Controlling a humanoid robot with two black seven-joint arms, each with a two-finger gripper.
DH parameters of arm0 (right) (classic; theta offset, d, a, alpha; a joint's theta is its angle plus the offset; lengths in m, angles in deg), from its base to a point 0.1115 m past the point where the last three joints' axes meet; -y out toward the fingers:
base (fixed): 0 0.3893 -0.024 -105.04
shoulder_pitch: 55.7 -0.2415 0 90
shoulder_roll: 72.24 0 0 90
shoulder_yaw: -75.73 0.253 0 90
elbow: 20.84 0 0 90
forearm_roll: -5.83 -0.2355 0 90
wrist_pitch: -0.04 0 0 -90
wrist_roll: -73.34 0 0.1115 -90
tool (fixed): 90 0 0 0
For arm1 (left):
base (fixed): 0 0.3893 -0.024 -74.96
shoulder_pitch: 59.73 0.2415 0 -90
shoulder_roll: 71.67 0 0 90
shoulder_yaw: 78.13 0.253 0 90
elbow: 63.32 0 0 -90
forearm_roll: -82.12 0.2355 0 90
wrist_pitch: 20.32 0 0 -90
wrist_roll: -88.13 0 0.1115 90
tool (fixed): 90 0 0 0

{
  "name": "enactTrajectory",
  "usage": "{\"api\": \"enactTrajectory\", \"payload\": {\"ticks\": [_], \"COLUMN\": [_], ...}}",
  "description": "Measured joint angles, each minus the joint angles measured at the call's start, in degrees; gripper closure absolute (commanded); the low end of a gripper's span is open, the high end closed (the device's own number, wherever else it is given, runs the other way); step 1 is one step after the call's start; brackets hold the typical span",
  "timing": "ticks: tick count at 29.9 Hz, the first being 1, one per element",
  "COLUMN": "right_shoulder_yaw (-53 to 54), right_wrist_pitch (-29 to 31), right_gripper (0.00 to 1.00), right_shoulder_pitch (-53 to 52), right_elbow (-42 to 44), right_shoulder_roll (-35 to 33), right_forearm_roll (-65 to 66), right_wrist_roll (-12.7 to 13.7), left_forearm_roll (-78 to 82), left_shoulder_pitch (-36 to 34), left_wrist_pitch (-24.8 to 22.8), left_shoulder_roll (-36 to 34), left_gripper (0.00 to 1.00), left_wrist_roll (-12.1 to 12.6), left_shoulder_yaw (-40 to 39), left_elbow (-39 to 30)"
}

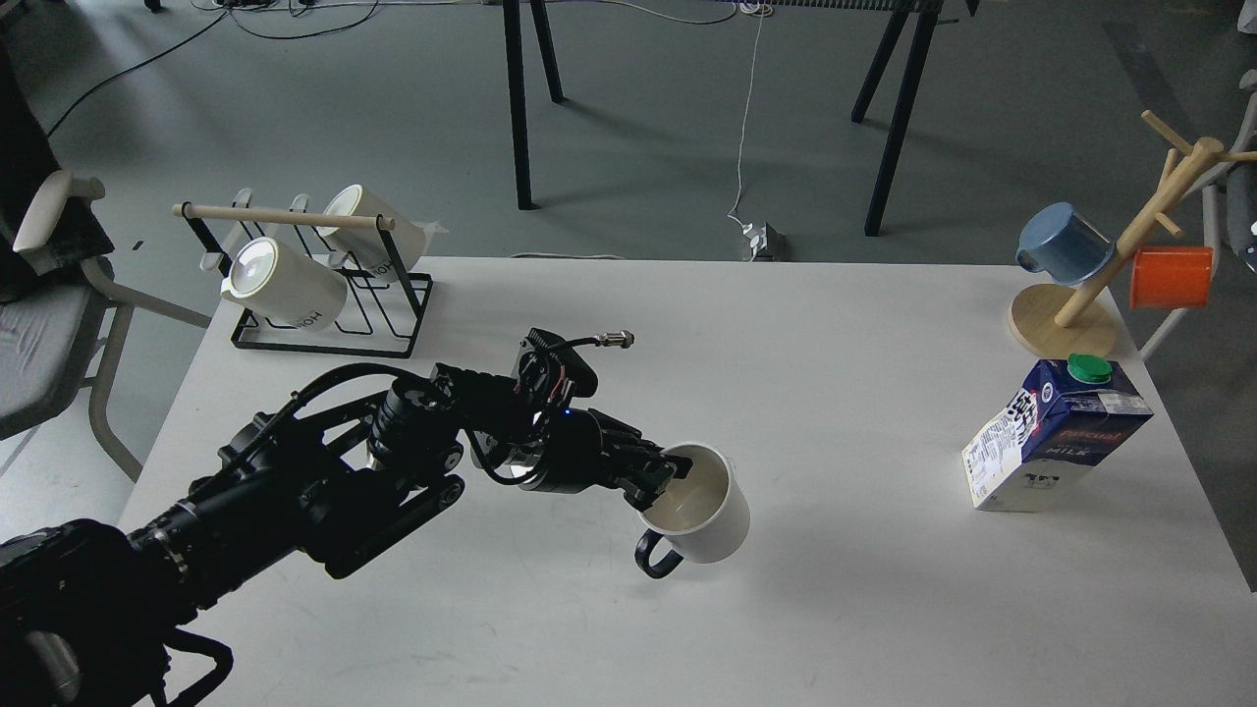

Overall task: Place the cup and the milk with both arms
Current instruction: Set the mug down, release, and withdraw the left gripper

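Note:
The cup [709, 518] is a squat white mug with a black loop handle and a cream inside. It hangs tilted just above the white table [845, 324], near the middle. My left gripper [671, 475] is shut on its near rim, one finger inside. The milk [1054, 435], a dark blue and white carton with a green cap, stands at the right side of the table, untouched. My right arm is not in view.
A black wire rack [324, 295] with two white lettered mugs stands at the back left. A wooden mug tree [1110, 270] with a blue cup and an orange cup stands at the back right, behind the carton. A chair [49, 295] is left of the table.

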Motion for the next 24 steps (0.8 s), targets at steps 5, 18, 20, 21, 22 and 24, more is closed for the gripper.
{"api": "enactTrajectory", "payload": {"ticks": [5, 18, 20, 21, 22, 24], "right_shoulder_yaw": [0.0, 0.1, 0.1, 0.1, 0.1, 0.4], "right_wrist_pitch": [0.0, 0.0, 0.0, 0.0, 0.0, 0.0], "right_gripper": [0.01, 0.01, 0.01, 0.01, 0.01, 0.01], "right_shoulder_pitch": [0.0, 0.4, 0.6, 0.7, 0.8, 0.8], "right_elbow": [0.0, 0.0, -0.4, -0.8, -1.3, -2.4], "right_shoulder_roll": [0.1, 0.0, -0.2, -0.5, -0.8, -2.2], "right_forearm_roll": [0.0, -0.1, -0.4, -0.6, -0.9, -2.9], "right_wrist_roll": [0.0, 0.0, 0.7, 1.3, 2.0, 3.9], "left_forearm_roll": [0.0, 0.0, -0.5, -1.8, -4.4, -12.4], "left_shoulder_pitch": [0.5, 1.0, 1.0, 1.0, 1.0, 1.0], "left_wrist_pitch": [-0.3, -0.6, -0.6, -0.6, -0.6, -0.7], "left_shoulder_roll": [-0.6, -2.3, -3.4, -4.1, -5.0, -7.3], "left_gripper": [0.78, 0.27, 0.24, 0.21, 0.19, 0.17], "left_wrist_roll": [0.0, 0.0, 0.0, 0.0, 0.0, 0.0], "left_shoulder_yaw": [0.0, -0.4, -0.9, -1.1, -1.5, -2.4], "left_elbow": [-0.1, -1.1, -1.5, -1.6, -1.7, -1.8]}}
